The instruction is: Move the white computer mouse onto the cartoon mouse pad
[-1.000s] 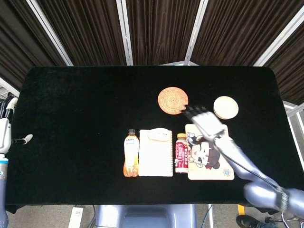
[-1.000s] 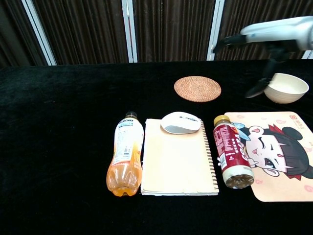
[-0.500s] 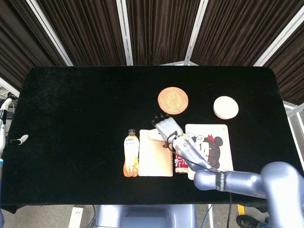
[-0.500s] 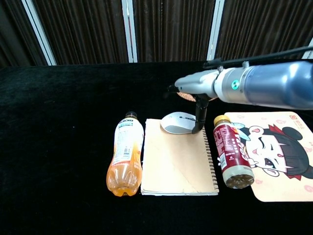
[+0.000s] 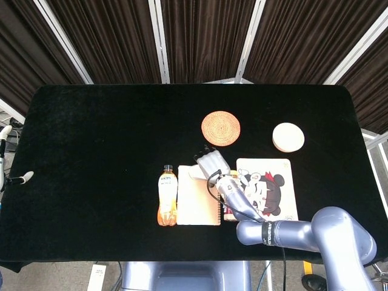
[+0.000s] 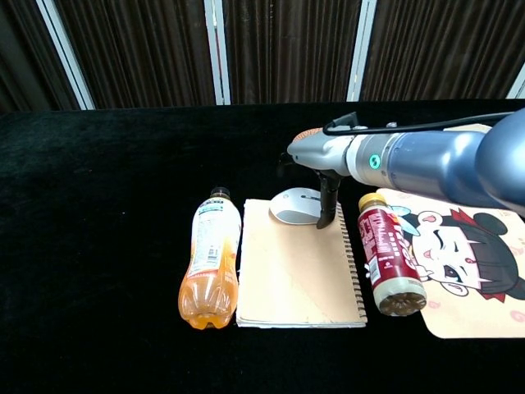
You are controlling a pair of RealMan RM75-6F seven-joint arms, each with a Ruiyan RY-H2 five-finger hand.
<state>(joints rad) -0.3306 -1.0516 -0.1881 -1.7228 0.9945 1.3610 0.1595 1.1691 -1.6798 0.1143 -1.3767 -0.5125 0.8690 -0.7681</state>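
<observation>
The white computer mouse (image 6: pixel 292 205) lies on the top edge of a cream notebook (image 6: pixel 295 271); in the head view the mouse (image 5: pixel 194 172) is partly covered. My right hand (image 6: pixel 321 162) hovers over it with spread fingers, and one dark finger (image 6: pixel 328 201) hangs down against the mouse's right side. From the head view the right hand (image 5: pixel 211 162) sits above the mouse's right end. The cartoon mouse pad (image 6: pixel 467 271) lies to the right, and my right forearm crosses the pad (image 5: pixel 273 188). My left hand (image 5: pixel 23 177) shows at the far left edge, holding nothing.
A red drink bottle (image 6: pixel 390 254) lies between the notebook and the pad. An orange drink bottle (image 6: pixel 209 258) lies left of the notebook. Behind them are a woven coaster (image 5: pixel 220 128) and a cream bowl (image 5: pixel 288 137).
My right hand swept left from above the pad's far edge to the mouse, then settled slightly lower over it. The mouse has not moved. My left hand drifted further left.
</observation>
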